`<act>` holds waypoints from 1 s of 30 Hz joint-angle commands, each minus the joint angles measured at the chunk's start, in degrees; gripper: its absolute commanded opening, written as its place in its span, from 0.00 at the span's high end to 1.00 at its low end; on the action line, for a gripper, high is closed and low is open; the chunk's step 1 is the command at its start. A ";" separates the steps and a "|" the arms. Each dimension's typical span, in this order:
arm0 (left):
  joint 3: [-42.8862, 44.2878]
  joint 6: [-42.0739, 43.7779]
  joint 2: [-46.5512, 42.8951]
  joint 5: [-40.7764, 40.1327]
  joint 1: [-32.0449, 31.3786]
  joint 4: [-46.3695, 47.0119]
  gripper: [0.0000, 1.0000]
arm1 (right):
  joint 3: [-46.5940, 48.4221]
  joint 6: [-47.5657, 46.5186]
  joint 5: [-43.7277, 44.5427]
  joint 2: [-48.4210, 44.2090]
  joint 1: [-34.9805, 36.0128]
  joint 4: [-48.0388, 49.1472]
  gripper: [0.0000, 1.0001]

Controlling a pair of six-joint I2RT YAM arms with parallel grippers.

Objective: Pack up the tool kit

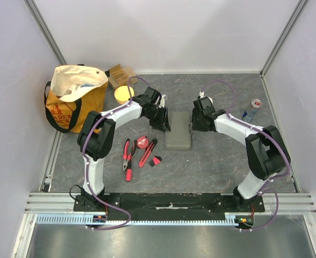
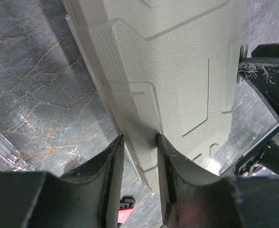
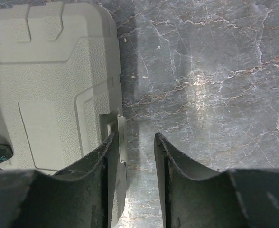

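Observation:
The tool kit's grey-green case (image 1: 178,134) lies closed in the middle of the table between my two grippers. My left gripper (image 1: 162,122) is at its left edge. In the left wrist view the jaws (image 2: 139,137) are part open at the rim of the case (image 2: 177,61). My right gripper (image 1: 193,122) is at the case's right edge. In the right wrist view it (image 3: 135,135) stands open, with the case's small latch tab (image 3: 122,137) just inside the left finger and bare table across the rest of the gap. Red-and-black pliers (image 1: 128,156) and other small red tools (image 1: 147,152) lie loose left of the case.
An orange-and-cream tote bag (image 1: 74,97) stands at the back left, with a brown cardboard box (image 1: 120,75) and a yellow disc (image 1: 124,94) beside it. A drink can (image 1: 251,109) stands at the right. White walls close in the table on three sides.

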 commanded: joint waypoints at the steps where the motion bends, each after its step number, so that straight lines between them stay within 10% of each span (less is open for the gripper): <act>1: -1.93 4.63 4.19 -5.92 0.16 -6.83 0.61 | -0.26 -0.56 1.99 0.04 -0.03 -0.47 0.55; 15: -1.93 4.10 3.58 -5.49 0.16 -6.57 0.61 | -2.63 1.55 -3.98 1.62 -0.56 5.06 0.70; 22: -1.23 3.31 2.61 -4.87 -0.02 -6.13 0.59 | -5.53 3.30 -10.32 0.22 -2.05 9.03 1.00; 30: 4.91 2.87 -2.83 -1.81 0.16 -7.09 0.39 | -0.19 2.52 -1.89 -7.51 -2.40 0.61 1.00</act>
